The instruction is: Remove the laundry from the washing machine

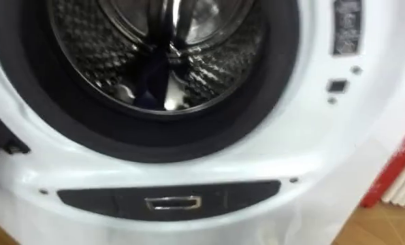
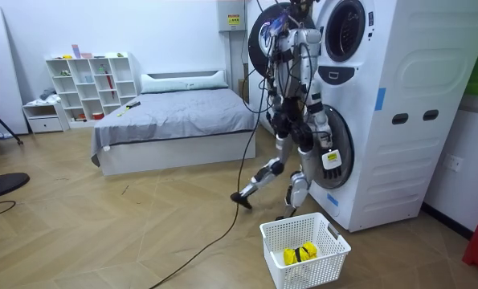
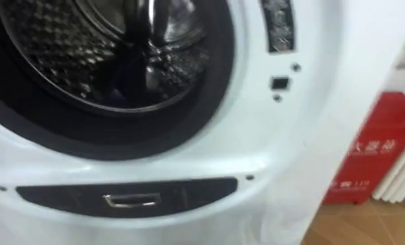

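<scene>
Clothes [image 1: 150, 80]: we see none in the drum [image 1: 216, 64], only dark reflections on its perforated steel wall. Drum is open to us, ringed by a dark grey seal [image 1: 59, 109]. Around that we have the white front of the washing machine [image 1: 270, 146]. Just under the opening we note a dark strip [image 1: 93, 199] with a small metal handle [image 1: 173, 203]. Right of the opening, small buttons [image 1: 337, 86]. Past the machine's right edge, a red box [image 3: 372, 156], wood floor [image 1: 386, 228] below it. In the room view we see the robot standing right up against the stacked machine, facing it. Right hand [image 2: 330, 163] hangs low beside the lower round door [image 2: 343, 136]; it is open, but we cannot tell whether it touches. White basket [image 2: 319, 265] sits on the floor near the robot's feet, with a yellow item [image 2: 299, 254] in it. Bed [image 2: 174, 112] well behind.
</scene>
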### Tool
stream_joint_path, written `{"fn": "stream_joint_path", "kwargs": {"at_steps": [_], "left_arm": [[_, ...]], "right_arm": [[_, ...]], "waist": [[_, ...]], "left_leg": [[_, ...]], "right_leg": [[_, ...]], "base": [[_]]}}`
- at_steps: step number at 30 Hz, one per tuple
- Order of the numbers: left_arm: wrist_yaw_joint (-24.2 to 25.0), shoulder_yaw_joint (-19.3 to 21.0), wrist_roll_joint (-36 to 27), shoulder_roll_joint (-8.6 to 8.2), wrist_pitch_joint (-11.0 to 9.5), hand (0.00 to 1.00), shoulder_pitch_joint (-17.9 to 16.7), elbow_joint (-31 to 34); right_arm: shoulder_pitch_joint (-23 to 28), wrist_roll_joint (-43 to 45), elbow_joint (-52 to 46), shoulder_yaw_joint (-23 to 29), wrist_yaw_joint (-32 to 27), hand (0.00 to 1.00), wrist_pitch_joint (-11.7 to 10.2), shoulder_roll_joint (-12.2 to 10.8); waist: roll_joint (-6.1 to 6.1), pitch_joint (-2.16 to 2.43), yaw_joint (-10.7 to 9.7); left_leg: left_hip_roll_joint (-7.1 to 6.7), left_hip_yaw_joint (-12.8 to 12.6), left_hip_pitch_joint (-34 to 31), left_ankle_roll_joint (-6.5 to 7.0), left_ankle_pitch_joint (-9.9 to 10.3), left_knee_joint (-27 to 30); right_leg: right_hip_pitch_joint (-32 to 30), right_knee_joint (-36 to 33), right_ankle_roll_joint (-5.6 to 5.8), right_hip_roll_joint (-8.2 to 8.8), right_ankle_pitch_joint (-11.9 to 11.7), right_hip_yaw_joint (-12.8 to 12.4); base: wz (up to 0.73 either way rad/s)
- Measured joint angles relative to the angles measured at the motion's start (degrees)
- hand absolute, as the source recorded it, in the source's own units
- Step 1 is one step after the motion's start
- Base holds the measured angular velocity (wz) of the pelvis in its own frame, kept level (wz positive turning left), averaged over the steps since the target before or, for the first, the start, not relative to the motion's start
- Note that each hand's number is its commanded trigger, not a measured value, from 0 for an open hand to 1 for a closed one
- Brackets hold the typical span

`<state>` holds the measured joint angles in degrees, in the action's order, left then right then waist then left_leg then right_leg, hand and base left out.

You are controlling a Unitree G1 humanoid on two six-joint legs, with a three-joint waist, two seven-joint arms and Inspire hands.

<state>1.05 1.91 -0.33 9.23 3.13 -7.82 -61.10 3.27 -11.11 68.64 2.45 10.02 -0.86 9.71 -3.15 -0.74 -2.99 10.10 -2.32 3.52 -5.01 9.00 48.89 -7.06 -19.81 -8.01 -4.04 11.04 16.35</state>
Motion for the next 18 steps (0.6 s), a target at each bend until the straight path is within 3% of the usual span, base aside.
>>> {"fn": "stream_joint_path", "kwargs": {"at_steps": [1, 2, 3, 6, 7, 8, 10, 11, 12, 13, 14, 15, 16, 17, 18], "left_arm": [[0.17, -0.43, -0.07, -0.02, 0.00, 0.00, 1.12, -0.01], [0.46, -1.74, 0.00, -0.05, -0.04, 0.00, 3.31, 0.40], [0.50, -2.75, 0.05, -0.04, -0.15, 0.00, 4.73, 1.81], [0.61, -3.97, 0.98, -0.34, -0.64, 0.00, 7.95, 2.73], [0.63, -4.30, 0.98, -0.44, -0.71, 0.00, 8.46, 2.74], [0.66, -4.61, 1.02, -0.63, -1.04, 0.00, 8.86, 2.66], [0.85, -5.14, 1.00, -0.95, -1.21, 0.00, 8.82, 1.89], [0.97, -5.12, 1.01, -1.02, -1.24, 0.00, 8.19, 1.49], [0.96, -5.14, 0.89, -1.02, -1.46, 0.00, 6.63, 0.84], [0.97, -5.13, 0.87, -1.01, -1.72, 0.00, 5.85, 0.18], [0.96, -5.12, 0.46, -0.95, -2.02, 0.00, 4.62, -1.37], [0.92, -5.13, 0.14, -0.73, -2.02, 0.00, 3.39, -2.38], [0.83, -5.11, -0.12, -0.70, -2.02, 0.00, 2.86, -3.02], [0.72, -5.02, -0.26, -0.61, -2.04, 0.00, 1.83, -3.41], [0.70, -4.86, -0.28, -0.34, -2.38, 0.00, 1.63, -3.76]], "right_arm": [[-0.13, -0.06, -0.02, -0.04, -0.11, 0.00, -0.28, 0.05], [-0.45, -0.36, -0.07, 0.10, -0.29, 0.00, -0.68, 0.03], [-0.76, -0.52, -0.09, 0.12, -0.69, 0.00, -0.96, -0.22], [-2.28, -1.47, -0.43, 0.12, -1.73, 0.00, -0.60, -0.25], [-2.21, -1.96, -0.74, 0.12, -1.92, 0.00, -0.46, -0.27], [-2.11, -2.47, -1.24, 0.74, -1.96, 0.00, -0.19, -0.36], [-1.20, -2.52, -2.45, 1.75, -2.30, 0.00, 0.16, -0.74], [-0.61, -2.51, -2.68, 1.70, -2.31, 0.00, 0.20, -0.82], [-0.12, -2.69, -2.68, 1.61, -2.37, 0.00, 0.31, -0.80], [0.16, -2.90, -2.68, 1.63, -2.44, 0.00, 0.28, -0.82], [0.33, -3.50, -2.71, 1.65, -2.48, 0.00, 0.18, -0.80], [0.76, -5.02, -2.65, 1.65, -2.65, 0.00, 0.20, -0.78], [1.10, -6.13, -2.65, 1.74, -2.76, 0.00, 0.22, -0.71], [1.51, -7.12, -2.66, 2.20, -2.85, 0.00, 0.22, -0.51], [1.51, -7.04, -2.59, 2.13, -2.90, 0.00, 0.21, -0.34]], "waist": [[-0.13, -0.07, -0.04], [-0.47, -0.15, -0.34], [-0.80, -0.01, -0.83], [-0.80, -0.13, -1.58], [-0.87, -0.11, -1.53], [-0.85, -0.06, -1.42], [-0.44, 0.12, -1.70], [0.48, 0.67, -1.40], [0.97, 0.85, -1.33], [1.12, 0.95, -1.34], [1.62, 1.08, -1.56], [1.24, 0.62, -1.60], [1.65, 0.41, -1.63], [1.09, 0.73, -1.76], [1.09, 0.75, -1.74]], "left_leg": [[-0.04, 0.42, 0.90, -0.35, 0.39, -2.68], [0.00, 1.51, 2.59, -1.31, 3.17, -7.91], [0.15, 2.55, 4.09, -1.70, 7.18, -12.83], [0.11, 2.83, 5.88, -1.41, 13.40, -24.72], [-0.01, 2.84, 6.30, -1.39, 14.06, -27.24], [-0.92, 2.59, 6.89, -0.34, 14.89, -31.34], [-3.06, 1.94, 5.85, 1.23, 15.18, -33.41], [-4.88, 0.88, 4.94, 3.09, 14.40, -33.46], [-6.32, 0.10, 4.35, 4.61, 13.60, -33.32], [-7.18, -0.60, 4.19, 5.47, 13.18, -33.40], [-8.73, -2.23, 3.90, 6.90, 12.45, -33.44], [-8.62, -5.80, 3.59, 7.36, 12.28, -32.99], [-8.42, -7.00, 3.55, 7.42, 11.94, -32.87], [-8.21, -7.26, 3.28, 7.71, 10.98, -33.22], [-7.33, -8.89, 3.06, 7.47, 9.85, -33.96]], "right_leg": [[-0.66, -0.43, -0.08, 0.00, -0.04, 0.57], [-2.37, -1.25, -0.21, 0.00, -0.34, 1.79], [-3.90, -1.55, -0.27, 0.10, -1.13, 2.79], [-8.49, -1.82, -0.11, 1.16, -4.32, 4.37], [-9.21, -1.61, 0.06, 1.29, -5.23, 4.43], [-10.40, -1.11, 0.35, 1.78, -7.06, 4.43], [-11.07, 1.21, 1.38, 2.90, -10.97, 3.74], [-10.98, 4.16, 2.02, 3.46, -14.29, 1.95], [-10.10, 7.67, 2.77, 4.14, -17.93, 0.41], [-9.51, 9.39, 3.42, 4.27, -19.61, -0.41], [-8.43, 12.24, 5.43, 5.06, -22.65, -2.73], [-8.50, 10.13, 7.06, 5.93, -21.98, -4.92], [-8.62, 7.14, 7.55, 6.38, -19.71, -5.47], [-8.26, 0.26, 8.16, 7.57, -14.04, -5.27], [-6.41, -5.51, 8.56, 8.84, -8.45, -5.18]], "base": [[0.38], [0.41], [0.36], [0.20], [0.08], [0.00], [-0.06], [-0.28], [-0.29], [-0.12], [0.00], [0.00], [0.13], [0.40], [0.61]]}}
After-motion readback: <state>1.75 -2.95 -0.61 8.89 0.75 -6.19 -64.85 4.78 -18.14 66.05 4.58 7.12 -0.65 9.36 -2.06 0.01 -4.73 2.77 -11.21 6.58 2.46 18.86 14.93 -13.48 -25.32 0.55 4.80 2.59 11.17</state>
